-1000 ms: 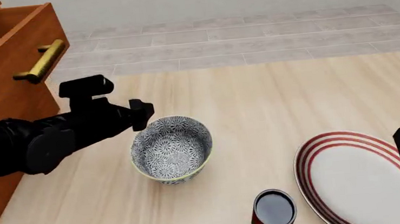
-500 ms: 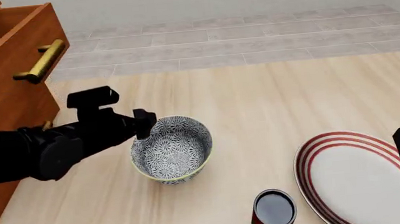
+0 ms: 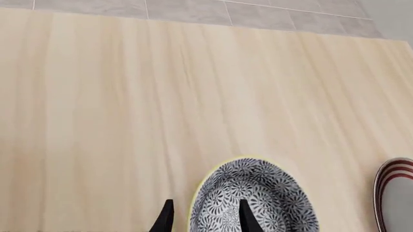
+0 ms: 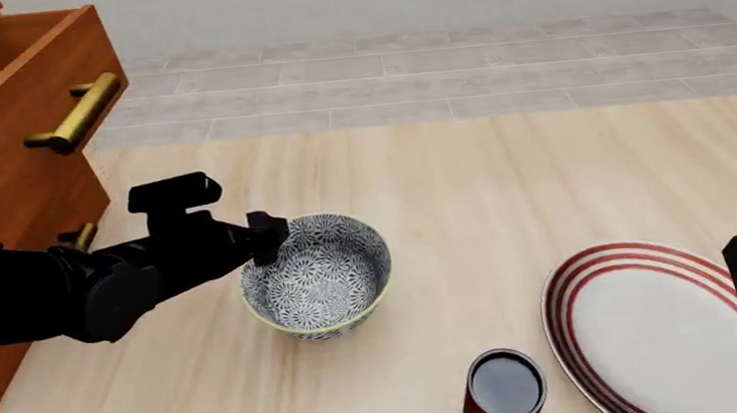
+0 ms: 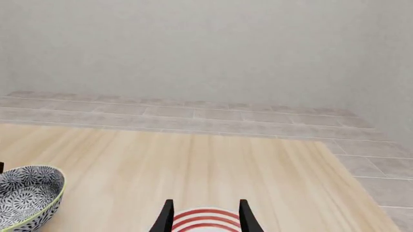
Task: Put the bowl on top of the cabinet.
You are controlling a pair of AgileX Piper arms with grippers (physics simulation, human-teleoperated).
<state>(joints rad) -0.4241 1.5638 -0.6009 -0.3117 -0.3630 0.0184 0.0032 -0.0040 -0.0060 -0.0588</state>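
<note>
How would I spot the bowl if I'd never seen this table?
Start at the big reddish-brown wooden cabinet on the left. Just right of it, at the left claw, sits a deep round bowl. Its dense blue-grey floral pattern and yellowish rim distinguish it from the flat red-ringed white plate.

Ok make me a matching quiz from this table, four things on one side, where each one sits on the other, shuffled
Things:
1. bowl
2. plate
3. can
4. cabinet

Places:
A. far left edge, drawer open
B. near edge, between bowl and plate
C. at the left tool, rim between its fingers
D. near right, under the right tool

Pairs: 1-C, 2-D, 3-B, 4-A
</note>
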